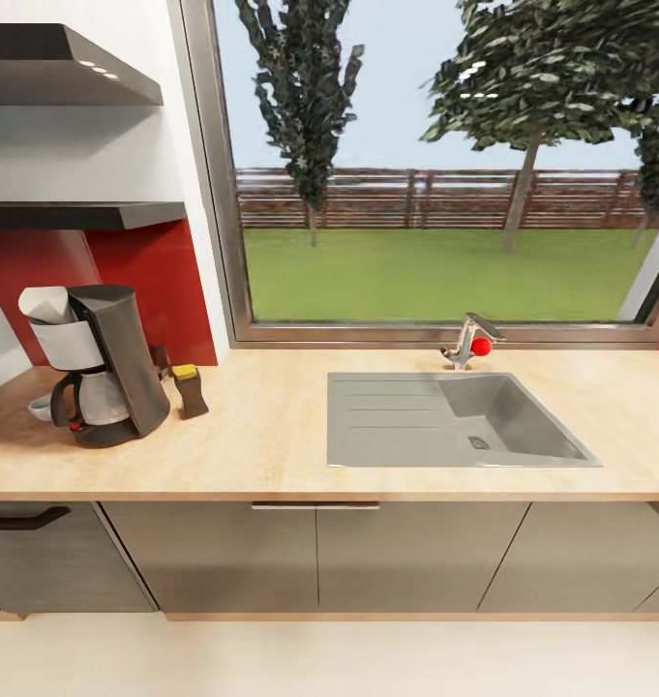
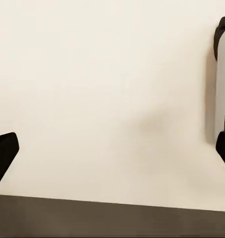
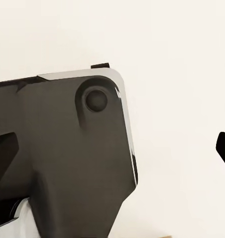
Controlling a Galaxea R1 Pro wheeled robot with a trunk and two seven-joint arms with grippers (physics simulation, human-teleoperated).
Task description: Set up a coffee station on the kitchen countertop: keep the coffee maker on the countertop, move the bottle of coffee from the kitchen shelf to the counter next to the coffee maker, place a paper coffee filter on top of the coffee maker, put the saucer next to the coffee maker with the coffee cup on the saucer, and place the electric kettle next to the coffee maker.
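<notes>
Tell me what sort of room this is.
A home kitchen, it seems: a wooden countertop with a built-in sink and tap under a big window, and a coffee maker at the left.

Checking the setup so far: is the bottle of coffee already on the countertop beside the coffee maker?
Yes, the bottle of coffee stands on the countertop beside the coffee maker.

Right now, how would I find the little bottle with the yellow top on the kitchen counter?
Start at the long light wooden countertop under the big window and look toward its left end, by the red wall. There stands a dark grey coffee maker with a glass pot. Just to its right is the small dark brown bottle, the one thing there with a yellow cap.
</notes>
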